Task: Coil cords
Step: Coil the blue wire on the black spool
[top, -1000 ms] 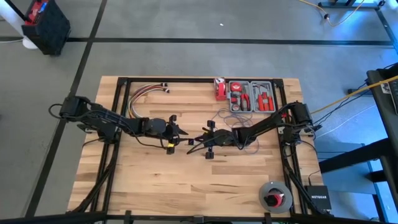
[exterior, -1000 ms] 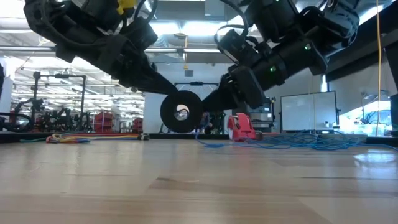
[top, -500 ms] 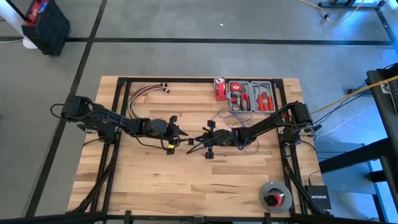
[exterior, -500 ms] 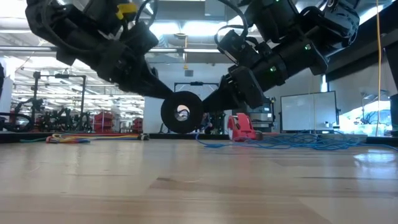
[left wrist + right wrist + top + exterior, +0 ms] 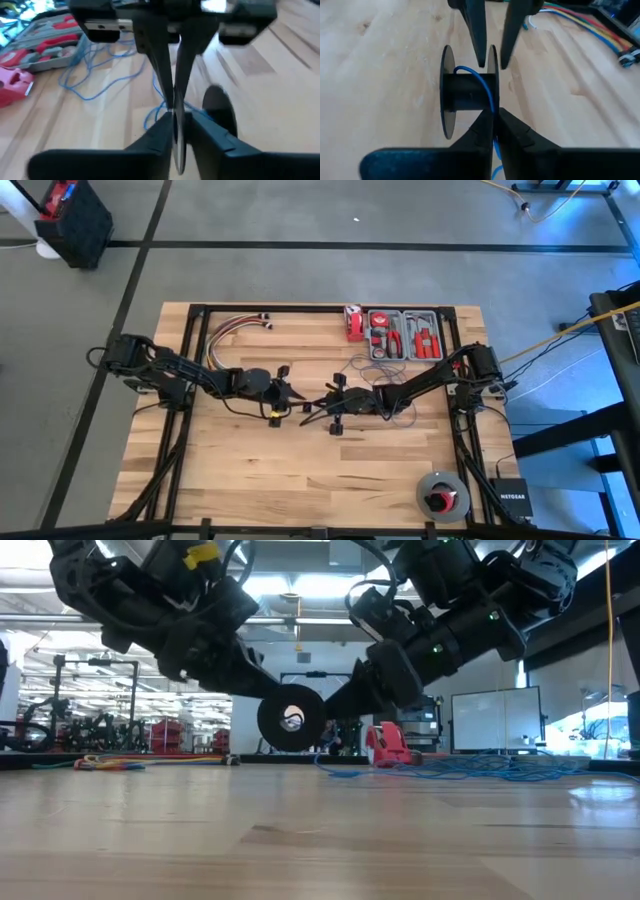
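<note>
Two hands met near the middle of the desk (image 5: 300, 470), fingertips pointing at each other. The left hand (image 5: 290, 393) had its fingers narrowed on one flange of a small black spool (image 5: 465, 92), which hung just above the wood between the arms. The right hand (image 5: 312, 407) had its fingers nearly together, pinching the rim of the spool's flange where the thin blue cord (image 5: 487, 97) ran down. In the right wrist view one turn of cord looped over the core and passed down between that hand's fingertips (image 5: 485, 122). The rest of the cord (image 5: 372, 370) lay in loose loops on the desk behind the right arm, near the tool case (image 5: 405, 335) and a pink tape measure (image 5: 353, 323). Whether the left fingers truly gripped the flange or only touched it was hard to tell. A bundle of coloured wires (image 5: 228, 335) lay at the far left.
</note>
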You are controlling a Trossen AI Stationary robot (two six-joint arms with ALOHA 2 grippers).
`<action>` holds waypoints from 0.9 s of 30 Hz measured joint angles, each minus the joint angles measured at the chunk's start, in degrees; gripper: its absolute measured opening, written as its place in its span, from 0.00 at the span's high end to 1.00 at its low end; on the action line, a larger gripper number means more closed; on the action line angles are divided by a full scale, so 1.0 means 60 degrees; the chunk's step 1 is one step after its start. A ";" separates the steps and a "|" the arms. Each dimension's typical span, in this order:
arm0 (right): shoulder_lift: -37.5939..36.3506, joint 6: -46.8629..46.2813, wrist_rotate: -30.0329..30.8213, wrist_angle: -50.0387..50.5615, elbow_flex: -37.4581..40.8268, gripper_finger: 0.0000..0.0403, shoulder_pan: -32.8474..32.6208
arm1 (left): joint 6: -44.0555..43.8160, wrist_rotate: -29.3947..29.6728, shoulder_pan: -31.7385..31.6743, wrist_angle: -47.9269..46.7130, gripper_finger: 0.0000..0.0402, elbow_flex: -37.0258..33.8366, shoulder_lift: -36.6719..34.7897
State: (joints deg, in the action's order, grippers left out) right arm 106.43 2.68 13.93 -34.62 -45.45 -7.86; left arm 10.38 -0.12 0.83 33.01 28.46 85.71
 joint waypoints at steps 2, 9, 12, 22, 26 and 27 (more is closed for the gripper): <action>0.0000 -0.0322 0.0002 -0.0003 0.0000 0.93 0.0000 | 0.0122 -0.0017 -0.0053 -0.0028 0.97 -0.0002 0.0000; -0.0580 -0.0409 0.0217 0.0876 -0.0002 0.82 -0.0009 | 0.0025 -0.0008 -0.0133 -0.0186 0.99 -0.0002 -0.0058; -0.1650 -0.0411 0.0318 0.2754 -0.0008 0.75 -0.0011 | -0.0015 0.0062 -0.0129 -0.0246 0.99 -0.0002 -0.0206; -0.3363 -0.1341 0.0516 0.3795 0.1047 0.69 -0.0011 | -0.0490 0.0736 -0.0122 -0.0500 1.00 0.0001 -0.1830; -0.2206 -0.1136 0.0609 -0.0111 0.1787 0.69 -0.0007 | -0.0883 0.0906 -0.0118 -0.0186 1.00 0.0001 -0.1894; -0.1882 -0.1129 0.0667 -0.0595 0.1785 0.69 -0.0007 | -0.0946 0.1016 -0.0115 -0.0100 1.00 0.0001 -0.1894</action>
State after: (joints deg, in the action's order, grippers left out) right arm 95.14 -4.09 17.94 -38.19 -34.74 -7.90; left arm 4.70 5.97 0.14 32.41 28.47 74.35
